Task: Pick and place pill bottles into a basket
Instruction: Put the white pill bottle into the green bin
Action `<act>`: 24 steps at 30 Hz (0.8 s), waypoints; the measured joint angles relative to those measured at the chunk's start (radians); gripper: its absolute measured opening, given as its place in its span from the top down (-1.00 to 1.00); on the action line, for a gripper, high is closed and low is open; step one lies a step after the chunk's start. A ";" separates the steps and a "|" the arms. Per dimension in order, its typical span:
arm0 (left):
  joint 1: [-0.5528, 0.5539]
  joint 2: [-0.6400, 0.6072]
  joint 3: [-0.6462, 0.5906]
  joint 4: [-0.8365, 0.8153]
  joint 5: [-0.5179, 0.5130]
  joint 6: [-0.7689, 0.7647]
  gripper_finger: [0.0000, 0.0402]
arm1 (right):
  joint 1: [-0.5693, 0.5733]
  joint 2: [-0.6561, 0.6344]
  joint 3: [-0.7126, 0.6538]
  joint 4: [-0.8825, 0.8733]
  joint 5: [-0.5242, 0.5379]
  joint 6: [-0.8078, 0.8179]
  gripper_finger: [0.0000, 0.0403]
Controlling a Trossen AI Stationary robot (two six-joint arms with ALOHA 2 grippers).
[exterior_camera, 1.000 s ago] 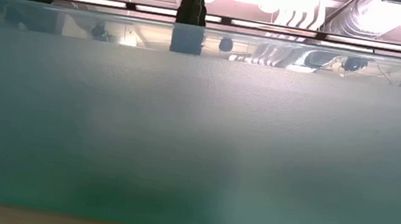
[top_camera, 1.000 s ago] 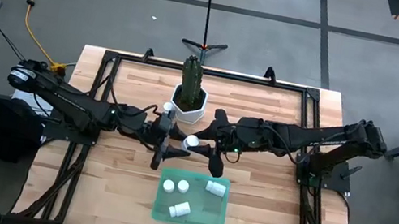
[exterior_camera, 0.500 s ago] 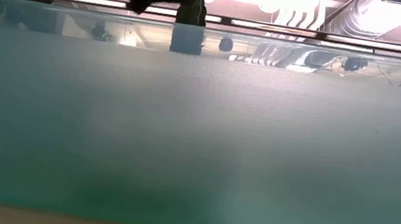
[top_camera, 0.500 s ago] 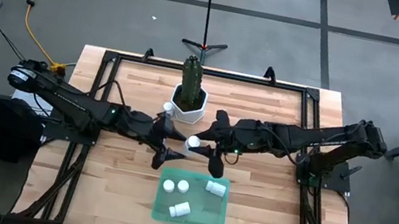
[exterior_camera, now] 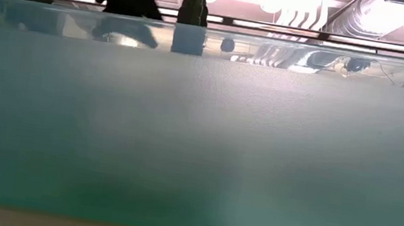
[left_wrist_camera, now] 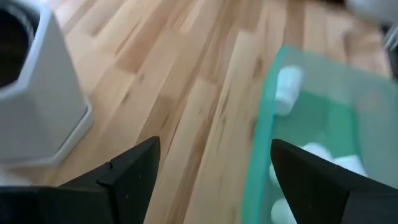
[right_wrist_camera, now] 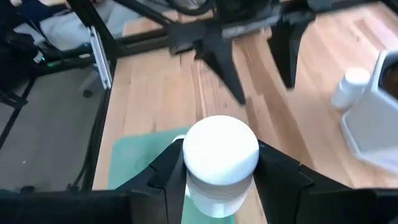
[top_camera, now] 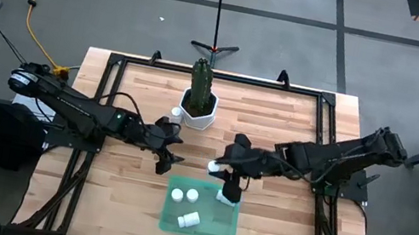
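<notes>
My right gripper [top_camera: 218,171] is shut on a white pill bottle [top_camera: 213,168], held in the air just over the far edge of the green basket [top_camera: 168,217]. Several more white bottles lie in the basket, such as one near the front [top_camera: 190,219]. Another bottle [top_camera: 175,114] stands on the table against the white plant pot [top_camera: 197,112]. My left gripper [top_camera: 170,149] hangs open and empty left of the basket's far corner, and its wrist view looks down between its fingers [left_wrist_camera: 134,171] at the wood and the basket rim [left_wrist_camera: 264,118]. My right gripper pinches the bottle's body just under the cap [right_wrist_camera: 219,186] between its two fingers [right_wrist_camera: 168,171]. The fingers reach in from the table's right, slanting downward. The bottle is lifted clear, cap end [right_wrist_camera: 221,149] up toward the wrist camera.
The hexagonal pot holds a cactus [top_camera: 200,75] at the middle of the far half. A black frame rail [top_camera: 217,74] edges the wooden table. In the low view the basket wall [exterior_camera: 197,144] fills almost the whole picture.
My left gripper has opened and let go of the bottle it shared with the right one, then drawn back toward the table's left and tipped downward. My right gripper has carried the bottle toward the near edge and a little right, out over the basket's far edge.
</notes>
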 joint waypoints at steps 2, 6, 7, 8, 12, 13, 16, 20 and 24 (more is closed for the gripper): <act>0.000 0.000 0.000 -0.043 0.000 -0.020 -0.68 | 0.030 0.000 0.000 -0.023 0.024 0.037 0.28; 0.000 -0.006 0.000 -0.101 0.013 -0.043 -0.68 | 0.091 0.001 0.000 -0.050 0.095 0.125 0.28; 0.000 -0.006 0.000 -0.102 0.020 -0.044 -0.68 | 0.105 0.008 0.000 -0.051 0.113 0.149 0.28; 0.000 -0.006 0.000 -0.106 0.027 -0.044 -0.68 | 0.117 0.016 0.000 -0.049 0.130 0.173 0.28; 0.000 -0.012 0.000 -0.131 0.046 -0.044 -0.68 | 0.162 0.088 0.000 -0.034 0.170 0.271 0.28; 0.000 -0.012 0.000 -0.142 0.051 -0.044 -0.68 | 0.171 0.111 0.000 -0.023 0.176 0.293 0.28; 0.000 -0.020 0.000 -0.186 0.051 -0.041 -0.68 | 0.191 0.174 0.000 0.022 0.194 0.363 0.28; 0.000 -0.029 0.000 -0.287 0.051 -0.040 -0.68 | 0.211 0.236 0.000 0.054 0.233 0.445 0.28; 0.000 -0.040 0.000 -0.424 0.023 -0.042 -0.68 | 0.223 0.272 0.000 0.054 0.264 0.521 0.28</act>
